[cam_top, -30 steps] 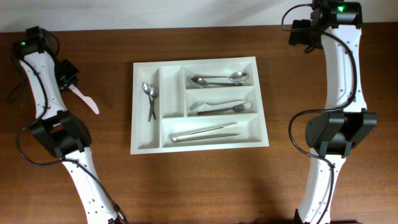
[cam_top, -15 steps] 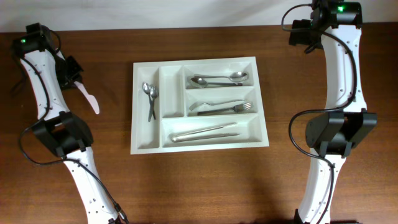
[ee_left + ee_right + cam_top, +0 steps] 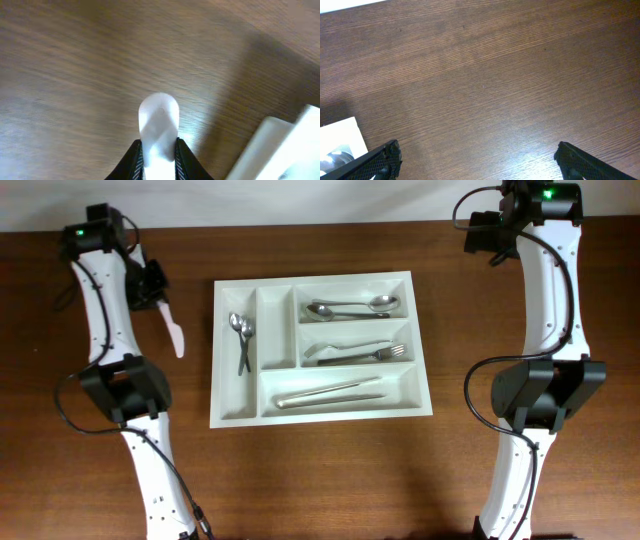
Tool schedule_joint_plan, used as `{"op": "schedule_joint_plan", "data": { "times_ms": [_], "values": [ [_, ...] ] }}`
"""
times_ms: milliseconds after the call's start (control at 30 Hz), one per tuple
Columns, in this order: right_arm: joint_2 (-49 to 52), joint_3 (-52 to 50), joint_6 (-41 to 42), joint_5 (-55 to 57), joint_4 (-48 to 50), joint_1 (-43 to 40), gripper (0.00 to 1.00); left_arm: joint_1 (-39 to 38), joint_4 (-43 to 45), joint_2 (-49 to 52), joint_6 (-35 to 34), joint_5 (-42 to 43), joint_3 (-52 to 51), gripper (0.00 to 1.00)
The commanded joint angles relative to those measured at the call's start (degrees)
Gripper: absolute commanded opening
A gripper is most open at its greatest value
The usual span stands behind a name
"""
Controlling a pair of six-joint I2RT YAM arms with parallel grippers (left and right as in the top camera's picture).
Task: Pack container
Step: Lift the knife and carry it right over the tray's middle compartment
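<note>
Overhead: left tool (image 3: 158, 298) clamped on white plastic utensil (image 3: 174, 335), just left of container (image 3: 226, 395). Right wrist: right tool (image 3: 480, 161) spread wide, empty, near container's corner.

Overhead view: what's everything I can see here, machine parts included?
container: one, white, table centre.
small spoons: two, silver, leftmost upright compartment.
large spoons: silver, count unclear, top long compartment.
forks: silver, count unclear, middle long compartment.
long thin utensils: silver, count unclear, bottom long compartment.
white utensil: one, held just left of the container.
table: one, brown wood.
left gripper: one, black, shut on the white utensil.
right gripper: one, black, open over bare wood.
</note>
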Motion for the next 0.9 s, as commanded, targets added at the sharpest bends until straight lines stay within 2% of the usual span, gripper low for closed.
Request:
{"op": "schedule_joint_plan", "data": {
  "times_ms": [0, 533, 767, 867],
  "values": [
    [-0.9, 0.7, 0.8, 0.1, 0.2, 0.1, 0.99, -2.4, -0.1, -4.8, 1.1, 2.0, 2.4, 0.02],
    [-0.9, 0.7, 0.8, 0.1, 0.2, 0.1, 0.99, -19.3, -2.5, -7.6, -2.7, 1.8, 2.7, 0.02],
    [-0.9, 0.7, 0.8, 0.1, 0.2, 0.1, 0.99, -25.4, -3.9, -7.6, -5.4, -8.1, 2.7, 0.02],
    [-0.9, 0.7, 0.8, 0.1, 0.2, 0.1, 0.99, -26.4, -3.9, -7.6, -5.4, -9.5, 2.7, 0.02]
  ]
}}
